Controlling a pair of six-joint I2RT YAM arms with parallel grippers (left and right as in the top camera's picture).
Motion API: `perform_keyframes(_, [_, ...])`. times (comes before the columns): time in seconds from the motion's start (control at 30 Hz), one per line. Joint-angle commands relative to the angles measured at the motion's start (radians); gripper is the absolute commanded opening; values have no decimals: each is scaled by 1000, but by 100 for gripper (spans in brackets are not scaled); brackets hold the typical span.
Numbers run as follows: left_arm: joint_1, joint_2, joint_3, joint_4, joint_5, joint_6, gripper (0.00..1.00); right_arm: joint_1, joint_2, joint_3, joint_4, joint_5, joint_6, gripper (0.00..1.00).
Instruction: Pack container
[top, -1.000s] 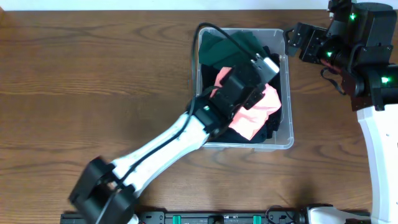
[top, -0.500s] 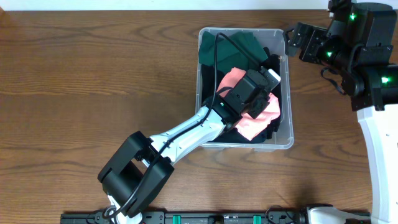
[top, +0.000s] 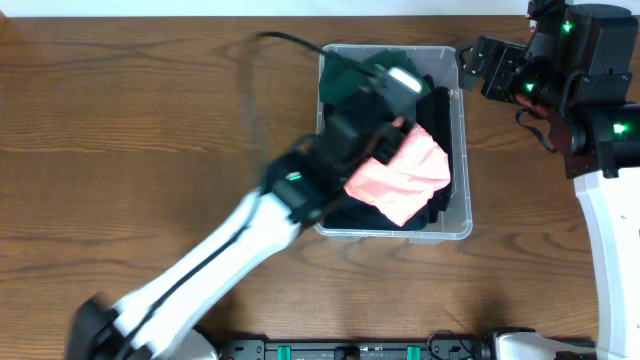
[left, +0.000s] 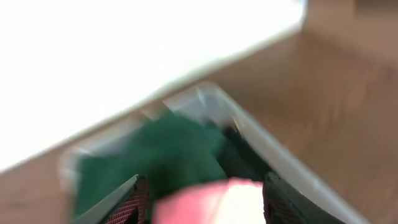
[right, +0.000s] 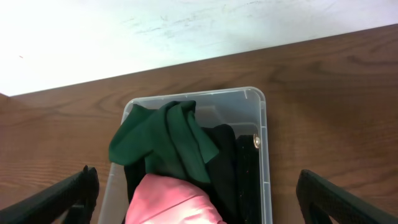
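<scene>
The clear plastic container (top: 462, 150) stands right of the table's middle. It holds a dark green garment (top: 345, 75) at its far end, black garments (top: 438, 110) and a pink folded garment (top: 405, 175) on top. My left gripper (top: 385, 100) is open and empty. It hovers over the container above the far edge of the pink garment and is blurred by motion. In the left wrist view the pink garment (left: 211, 199) lies below the open jaws (left: 205, 199), with the green garment (left: 161, 149) beyond. My right gripper (top: 478, 68) is open and empty, just outside the container's far right corner.
The right wrist view looks down on the container (right: 264, 155), the green garment (right: 168, 143), the pink garment (right: 168, 202) and the black garments (right: 236, 168), between the open jaws (right: 205, 205). Brown wooden table (top: 150, 120) surrounds the container. A white wall lies beyond the far edge.
My left gripper has lifted off the pink garment and moved toward the container's far left end. The pink garment stays in the container. The right arm has not moved.
</scene>
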Motion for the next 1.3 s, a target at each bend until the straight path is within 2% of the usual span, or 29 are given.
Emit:
perform_keyframes(0.0, [42,-106,4,-14,-109,-4,60,-6,-5,2,-1,2,6,99])
perform_keyframes(0.1, [96,-186,4,-77,-195,-5,60,-7,-5,2,0,3,6,99])
perform_keyframes(0.27, [184,-258,4,-223,-230,-9,60,-6,-5,2,11,-21,6,99])
perform_keyframes(0.3, [203,-269,4,-259,-230,-10,60,-5,-3,2,26,-29,6,91])
perform_keyframes(0.33, [228,-282,4,-304,-233,-21,60,0,6,1,55,-40,5,77])
perform_keyframes(0.4, [263,-297,4,-371,-250,-58,60,12,19,1,91,-82,-41,70])
perform_keyframes(0.5, [329,-314,4,-467,-252,-106,60,60,62,1,176,-190,-195,63])
perform_keyframes(0.57, [373,-320,4,-521,-251,-163,60,103,105,1,231,-221,-297,41])
perform_keyframes(0.6, [392,-320,4,-544,-251,-190,60,126,132,1,260,-210,-329,27])
perform_keyframes(0.63, [410,-319,4,-567,-251,-216,60,148,162,1,290,-191,-339,8])
perform_keyframes(0.67, [422,-319,4,-584,-251,-229,60,165,189,1,318,-174,-339,1])
perform_keyframes(0.77, [443,-319,4,-639,-248,-237,60,210,290,1,420,-136,-340,1])
perform_keyframes(0.93, [444,-319,4,-718,-247,-237,60,251,484,1,679,-135,-424,1])
perform_keyframes(1.03, [443,-319,4,-756,-247,-237,60,259,575,1,716,-134,-383,1])
perform_keyframes(1.27, [443,-319,4,-806,-240,-237,60,292,784,1,671,-78,-287,1])
